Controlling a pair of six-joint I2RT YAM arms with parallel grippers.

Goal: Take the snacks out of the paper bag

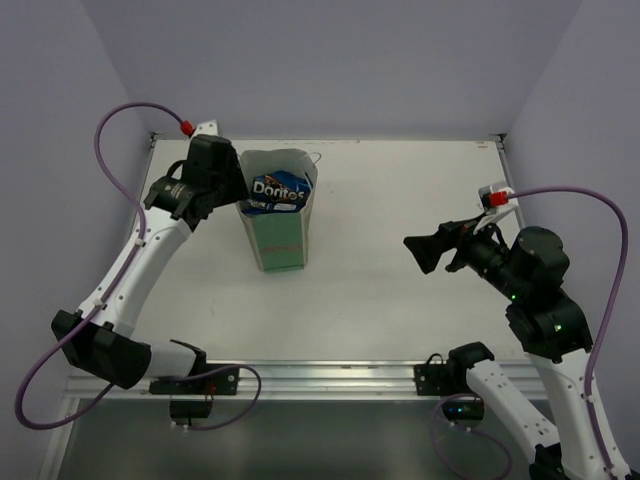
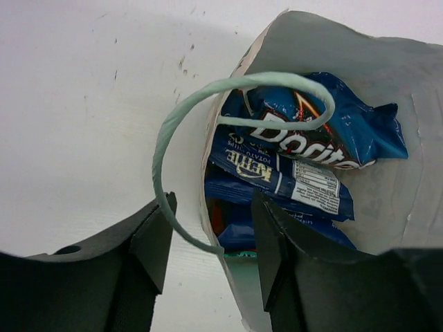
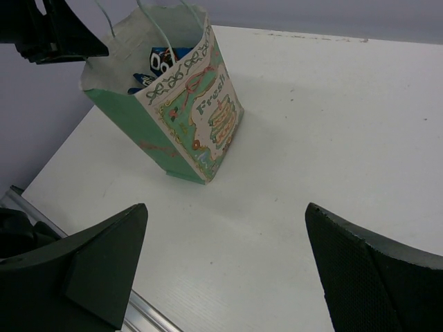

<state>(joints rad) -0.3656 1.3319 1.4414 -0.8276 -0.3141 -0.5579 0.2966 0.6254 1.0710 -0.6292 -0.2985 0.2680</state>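
Note:
The mint-green paper bag [image 1: 279, 232] stands upright at the back left of the table. A dark blue Doritos packet [image 1: 278, 189] lies on top in its mouth. In the left wrist view the Doritos packet [image 2: 315, 128] rests over a blue chip bag [image 2: 277, 173], with another blue packet [image 2: 243, 232] and slivers of orange and teal below. My left gripper [image 2: 211, 259] is open and straddles the bag's left rim [image 2: 208, 207], one finger outside, one inside. A string handle [image 2: 160, 149] loops above it. My right gripper [image 3: 225, 266] is wide open and empty, well right of the bag [image 3: 187, 111].
The white table [image 1: 400, 220] has a raised rail along its near edge [image 1: 330, 375]. Grey walls close in the back and both sides. The left gripper shows in the right wrist view [image 3: 55, 34], beside the bag's top.

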